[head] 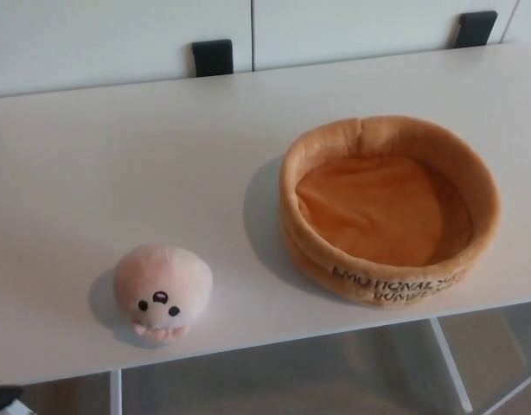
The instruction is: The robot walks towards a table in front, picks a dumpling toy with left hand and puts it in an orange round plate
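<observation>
A peach plush dumpling toy (162,292) with a small face lies on the white table (118,173) near its front edge, at the left. To its right stands the orange round plush plate (389,207), a soft bowl with a raised rim and dark lettering on its front wall; nothing lies in it. Only a bit of my left gripper shows in the head view.
Two black brackets (213,57) (475,28) sit at the table's far edge against a white wall. White table legs (451,363) and the floor show below the front edge. My left gripper (2,399) peeks in at the bottom left corner.
</observation>
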You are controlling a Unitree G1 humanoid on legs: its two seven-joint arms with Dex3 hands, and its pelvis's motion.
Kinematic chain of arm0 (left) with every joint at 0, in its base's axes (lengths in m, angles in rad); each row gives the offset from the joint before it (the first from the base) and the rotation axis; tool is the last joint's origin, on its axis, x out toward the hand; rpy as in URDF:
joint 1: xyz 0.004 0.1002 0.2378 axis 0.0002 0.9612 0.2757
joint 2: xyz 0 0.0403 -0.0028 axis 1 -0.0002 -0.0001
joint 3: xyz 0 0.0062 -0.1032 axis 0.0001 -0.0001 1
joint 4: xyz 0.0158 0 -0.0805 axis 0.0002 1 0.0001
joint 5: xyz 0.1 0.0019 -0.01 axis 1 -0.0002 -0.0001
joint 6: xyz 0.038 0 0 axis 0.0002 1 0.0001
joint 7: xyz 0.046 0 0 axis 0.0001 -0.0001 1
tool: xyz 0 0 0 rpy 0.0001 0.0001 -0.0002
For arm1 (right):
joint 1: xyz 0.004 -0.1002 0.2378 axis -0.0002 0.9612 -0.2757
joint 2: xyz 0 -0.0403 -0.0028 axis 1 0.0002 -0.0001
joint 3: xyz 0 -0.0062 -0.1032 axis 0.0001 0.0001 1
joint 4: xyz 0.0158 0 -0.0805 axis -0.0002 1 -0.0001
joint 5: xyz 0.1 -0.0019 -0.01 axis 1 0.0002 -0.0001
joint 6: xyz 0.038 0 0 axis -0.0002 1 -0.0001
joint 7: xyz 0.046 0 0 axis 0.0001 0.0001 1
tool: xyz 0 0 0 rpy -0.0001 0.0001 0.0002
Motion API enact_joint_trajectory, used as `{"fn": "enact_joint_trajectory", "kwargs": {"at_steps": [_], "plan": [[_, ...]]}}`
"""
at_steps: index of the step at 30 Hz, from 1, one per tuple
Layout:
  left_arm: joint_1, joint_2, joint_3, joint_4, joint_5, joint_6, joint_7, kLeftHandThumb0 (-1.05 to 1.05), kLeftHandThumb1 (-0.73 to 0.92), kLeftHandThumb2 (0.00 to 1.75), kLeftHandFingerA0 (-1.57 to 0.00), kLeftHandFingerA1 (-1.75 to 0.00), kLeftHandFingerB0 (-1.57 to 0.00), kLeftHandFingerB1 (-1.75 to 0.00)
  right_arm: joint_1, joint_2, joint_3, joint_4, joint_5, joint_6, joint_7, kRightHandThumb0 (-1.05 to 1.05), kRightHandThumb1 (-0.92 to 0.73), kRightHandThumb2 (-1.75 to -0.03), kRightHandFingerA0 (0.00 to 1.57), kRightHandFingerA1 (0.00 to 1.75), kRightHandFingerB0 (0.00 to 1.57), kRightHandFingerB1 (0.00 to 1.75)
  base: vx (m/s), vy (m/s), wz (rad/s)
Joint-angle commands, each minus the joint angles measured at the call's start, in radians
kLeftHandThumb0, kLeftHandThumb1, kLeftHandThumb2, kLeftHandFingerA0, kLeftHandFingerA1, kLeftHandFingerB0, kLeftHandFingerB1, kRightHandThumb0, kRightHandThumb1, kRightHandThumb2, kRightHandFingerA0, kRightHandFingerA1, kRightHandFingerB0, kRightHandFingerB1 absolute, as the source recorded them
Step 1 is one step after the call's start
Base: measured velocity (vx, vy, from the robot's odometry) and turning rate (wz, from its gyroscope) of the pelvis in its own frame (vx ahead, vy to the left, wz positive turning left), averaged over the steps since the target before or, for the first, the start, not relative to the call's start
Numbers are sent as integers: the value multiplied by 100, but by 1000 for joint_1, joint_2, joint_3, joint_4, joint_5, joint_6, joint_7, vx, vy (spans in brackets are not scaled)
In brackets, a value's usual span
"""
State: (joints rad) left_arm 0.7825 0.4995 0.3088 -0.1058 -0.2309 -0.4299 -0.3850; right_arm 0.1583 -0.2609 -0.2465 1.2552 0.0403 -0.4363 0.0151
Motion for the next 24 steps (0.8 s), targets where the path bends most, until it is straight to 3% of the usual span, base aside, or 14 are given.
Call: {"fn": "enact_joint_trajectory", "kwargs": {"at_steps": [1,2,4,7,8,9,10,15,17,18,21,22,23,24], "plan": [[12,279,502,-634,-998,78,-377,-61,45,57,-76,-85,-57,-40,7,-24,-35,7,28,-21,-14,-17,11,-133,65,132,21,96,0,0,0],[-29,295,519,-628,-999,86,-328,-66,37,75,-53,-61,-42,-45,4,-24,-32,7,25,-14,-19,-18,11,-130,63,132,21,96,0,0,0],[-115,322,527,-608,-930,57,-239,-70,37,73,-56,-53,-43,-45,2,-24,-28,8,21,-11,-23,-17,12,-131,63,132,21,96,0,0,0],[-169,332,521,-602,-851,26,-178,-70,37,73,-56,-53,-43,-45,2,-23,-32,9,25,-15,-16,-17,12,-131,63,132,21,96,0,0,0],[-219,352,486,-593,-819,42,-154,-37,39,52,-69,-65,-30,-31,3,-22,-27,6,20,-13,-25,-15,12,-135,63,132,21,95,0,0,0],[-256,366,459,-587,-795,56,-136,-37,39,52,-69,-65,-30,-31,4,-21,-24,4,15,-11,-33,-15,12,-135,63,132,21,95,0,0,0],[-338,384,394,-567,-712,74,-99,-41,34,62,-27,-48,-19,-37,5,-21,-22,4,14,-9,-35,-16,10,-132,62,131,20,94,0,0,0],[-449,400,325,-536,-557,120,-59,-41,34,63,-22,-50,-18,-39,1,-18,-35,11,27,-5,-17,-13,11,-132,63,130,20,94,0,0,0],[-598,481,178,-480,-295,243,-35,-39,42,59,-11,-60,-14,-54,1,-17,-31,10,21,-8,-25,-9,10,-131,63,131,20,95,0,0,0],[-651,492,123,-449,-227,251,-47,-32,30,75,-2,-55,-3,-54,1,-16,-31,9,21,-7,-22,-11,9,-130,64,132,19,94,0,0,0],[-722,497,58,-411,-167,253,-71,-32,30,75,-2,-55,-3,-54,0,-16,-31,8,23,-4,-16,-11,9,-130,64,132,19,94,0,0,0],[-768,497,3,-389,-90,261,-74,-37,42,54,0,-54,-1,-51,0,-15,-29,6,20,-4,-23,-11,8,-130,63,131,21,94,0,0,0],[-804,497,-39,-373,-32,268,-75,-37,42,54,0,-54,-1,-51,-1,-14,-27,5,18,-4,-28,-11,8,-130,63,131,21,94,0,0,0],[-828,499,-85,-372,43,284,-74,-28,31,68,0,-49,-1,-55,-2,-14,-26,5,17,-3,-28,-9,9,-130,63,132,20,95,0,0,0]]}}
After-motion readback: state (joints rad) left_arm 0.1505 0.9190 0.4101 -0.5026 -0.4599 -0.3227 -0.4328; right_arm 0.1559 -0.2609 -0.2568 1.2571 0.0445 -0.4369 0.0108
